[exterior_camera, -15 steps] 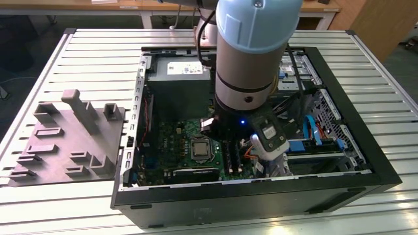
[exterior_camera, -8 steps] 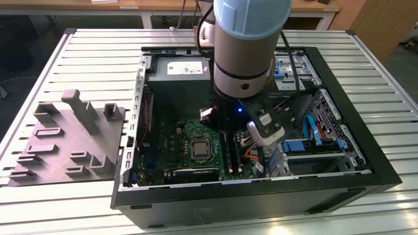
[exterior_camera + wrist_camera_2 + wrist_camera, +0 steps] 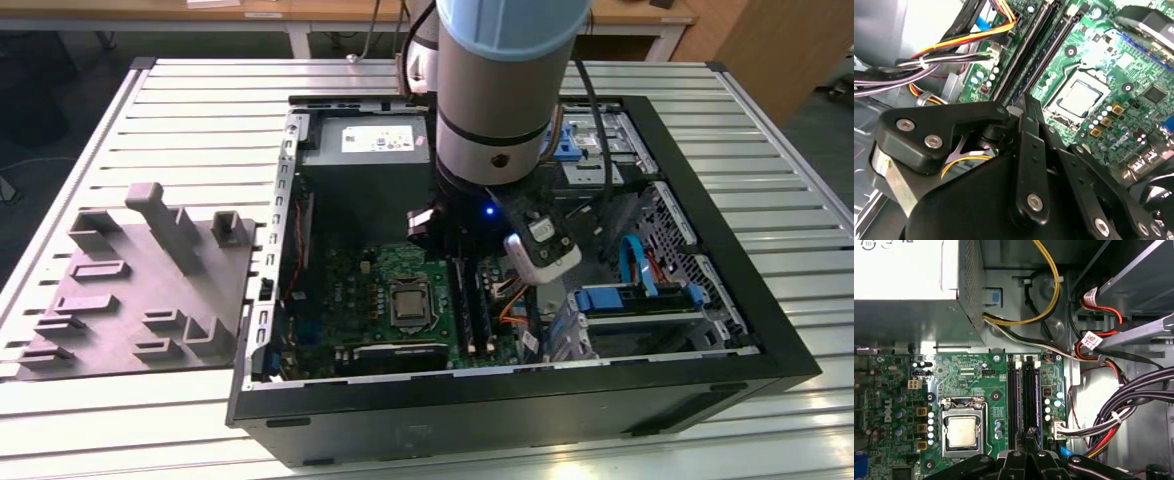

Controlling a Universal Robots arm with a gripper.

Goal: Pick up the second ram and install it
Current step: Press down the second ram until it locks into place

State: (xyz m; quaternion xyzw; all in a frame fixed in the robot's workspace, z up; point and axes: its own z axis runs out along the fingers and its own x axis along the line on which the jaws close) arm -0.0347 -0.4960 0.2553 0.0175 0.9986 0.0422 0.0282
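My gripper (image 3: 458, 262) is down inside the open computer case, over the memory slots to the right of the silver processor socket (image 3: 961, 432) in the exterior view. Its fingers are shut together into one narrow tip (image 3: 1030, 434) that rests on the slot row. Nothing shows between them. The second ram (image 3: 1032, 395) is a long dark strip with a blue-green edge, standing on edge in a slot and running away from the tip. It also shows in the second wrist view (image 3: 1048, 52), just ahead of the gripper (image 3: 1026, 102). I cannot tell how deep it sits.
The grey power-supply box (image 3: 367, 150) fills the case's back corner. Bundled cables (image 3: 1124, 415) and a drive cage with blue clips (image 3: 627, 295) crowd the side next to the slots. A grey fixture tray (image 3: 134, 290) lies on the slatted table at the exterior view's left.
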